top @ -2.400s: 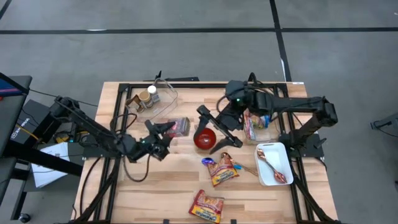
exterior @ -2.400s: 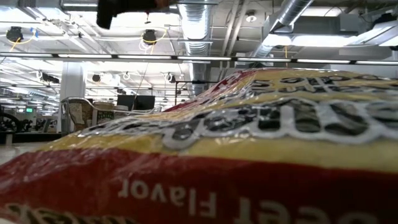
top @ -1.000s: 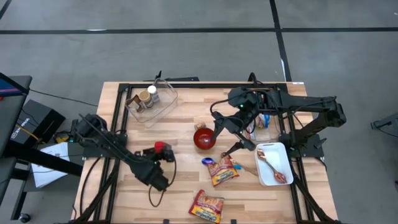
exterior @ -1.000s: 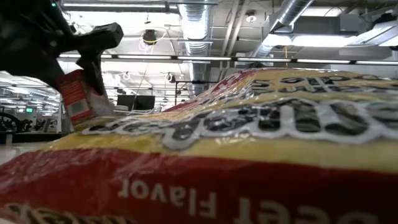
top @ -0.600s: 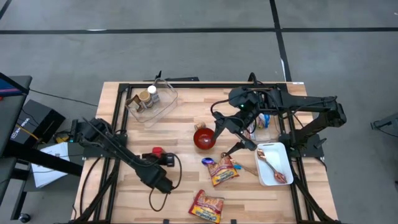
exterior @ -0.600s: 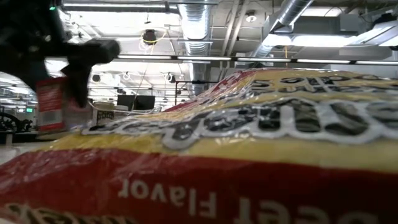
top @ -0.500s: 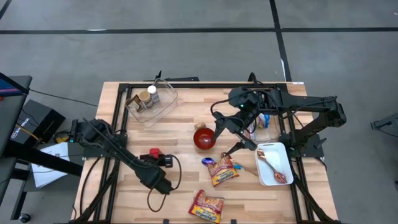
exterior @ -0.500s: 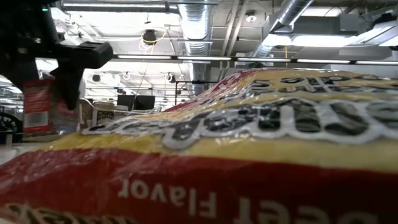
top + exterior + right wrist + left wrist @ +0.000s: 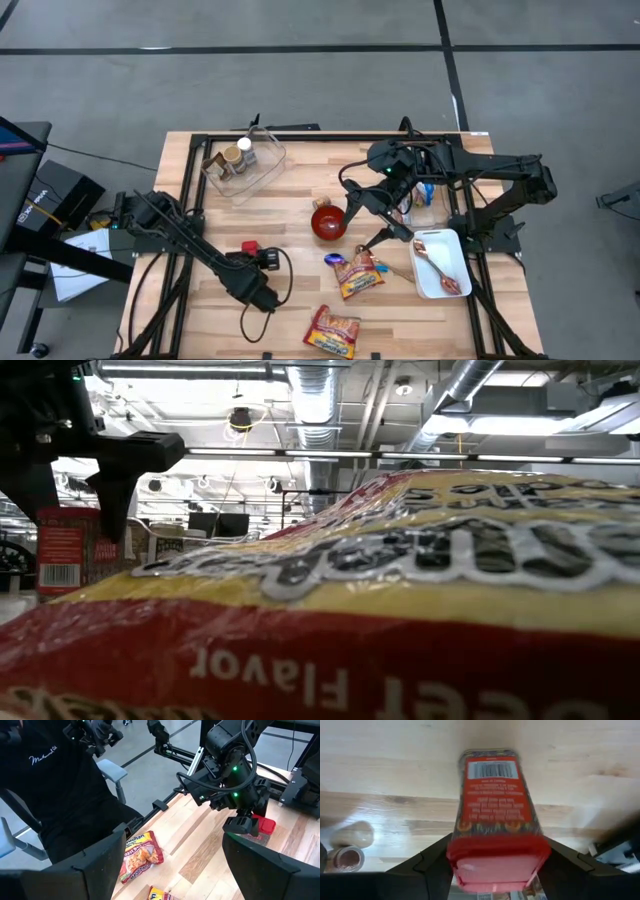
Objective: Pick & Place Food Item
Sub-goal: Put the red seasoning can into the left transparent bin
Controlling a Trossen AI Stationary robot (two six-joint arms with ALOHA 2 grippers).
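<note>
Clear plastic food box (image 9: 495, 827) with a red lid stands upright on the wooden table (image 9: 290, 300) near its left side, between the fingers of my left gripper (image 9: 256, 257); I cannot tell if I still squeeze it, so I should let go slowly and lift straight up. To the right sit a red bowl (image 9: 329, 222) and shiny snack packets (image 9: 356, 273), well apart from the box, and my right gripper (image 9: 372, 228) waits wide open over them.

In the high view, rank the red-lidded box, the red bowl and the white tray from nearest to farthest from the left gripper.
1. Red-lidded box: between the fingers of the left gripper, on the table's left side.
2. Red bowl: mid-table, toward the right arm.
3. White tray: at the table's right edge, holding a spoon.
</note>
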